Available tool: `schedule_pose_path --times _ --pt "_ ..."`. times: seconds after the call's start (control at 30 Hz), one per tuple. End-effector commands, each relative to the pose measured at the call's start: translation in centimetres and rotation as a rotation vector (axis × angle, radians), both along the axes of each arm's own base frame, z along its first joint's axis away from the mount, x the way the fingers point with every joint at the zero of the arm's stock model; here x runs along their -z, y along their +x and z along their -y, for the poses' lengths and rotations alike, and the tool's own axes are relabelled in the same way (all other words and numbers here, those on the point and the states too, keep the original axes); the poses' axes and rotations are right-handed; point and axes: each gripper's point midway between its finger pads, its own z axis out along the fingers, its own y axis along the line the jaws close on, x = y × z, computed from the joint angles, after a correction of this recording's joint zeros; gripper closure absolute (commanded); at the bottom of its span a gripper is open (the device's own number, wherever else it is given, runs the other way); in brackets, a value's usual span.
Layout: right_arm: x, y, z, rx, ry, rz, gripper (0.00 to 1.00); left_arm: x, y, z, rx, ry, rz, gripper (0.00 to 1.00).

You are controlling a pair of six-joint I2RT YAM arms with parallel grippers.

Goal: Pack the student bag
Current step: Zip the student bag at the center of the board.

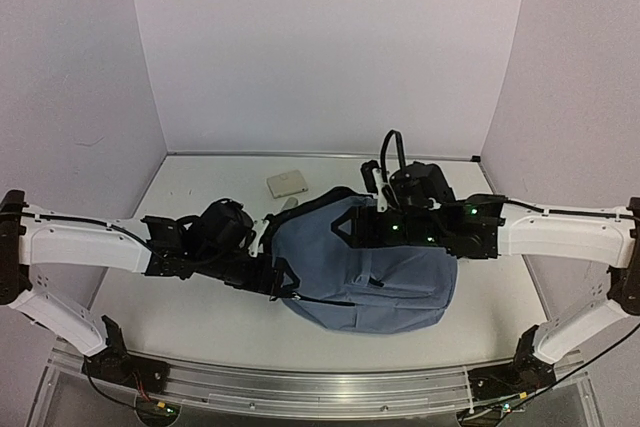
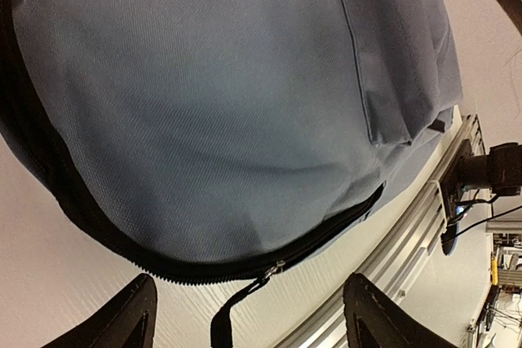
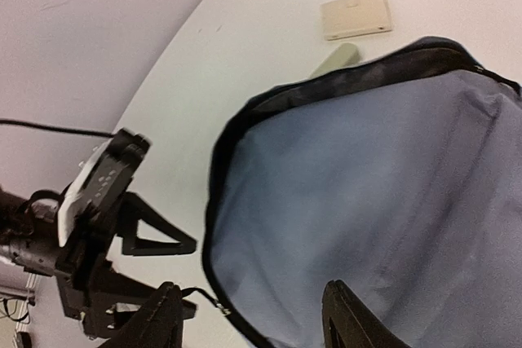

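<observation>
Fingers [image 2: 130, 319] on left gripper [image 2: 249, 323] wide, empty; right gripper [image 3: 253, 319] parted, empty too. Student bag [image 1: 370, 267] lies mid-table between both. Step: probably working the zip; next needs a clean pinch on zip pull [image 2: 276, 268].

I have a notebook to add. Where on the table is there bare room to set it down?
The table is bare between the student bag and the front rail, and in the far-left corner behind the left arm. It is crowded at the bag's rim, by the left gripper, right gripper and beige box.
</observation>
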Motion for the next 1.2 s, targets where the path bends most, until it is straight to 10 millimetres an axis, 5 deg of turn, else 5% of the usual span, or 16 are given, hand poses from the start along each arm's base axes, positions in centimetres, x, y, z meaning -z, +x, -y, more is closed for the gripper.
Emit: schedule_pose_path --times 0.0,0.2,0.43,1.0,1.17 --pt "-2.5 0.2 2.0 0.032 0.05 0.046 0.41 -0.5 -1.1 -0.4 0.025 0.002 0.033 0.21" --pt "-2.7 0.0 3.0 0.05 0.067 0.04 0.4 1.5 -2.7 -1.3 0.042 0.043 -0.044 0.24" --pt "-2.6 -0.4 2.7 0.018 0.068 0.031 0.4 1.2 -2.7 -0.7 0.065 0.018 -0.034 0.55" --pt "-1.8 -1.3 2.0 -0.059 0.045 0.028 0.4 1.2 -2.3 0.8 0.102 0.018 -0.028 0.9" --pt "-0.9 -3.2 0.4 -0.218 -0.007 0.063 0.41 0.9 -2.0 0.7 0.096 0.042 -0.014 1.0"
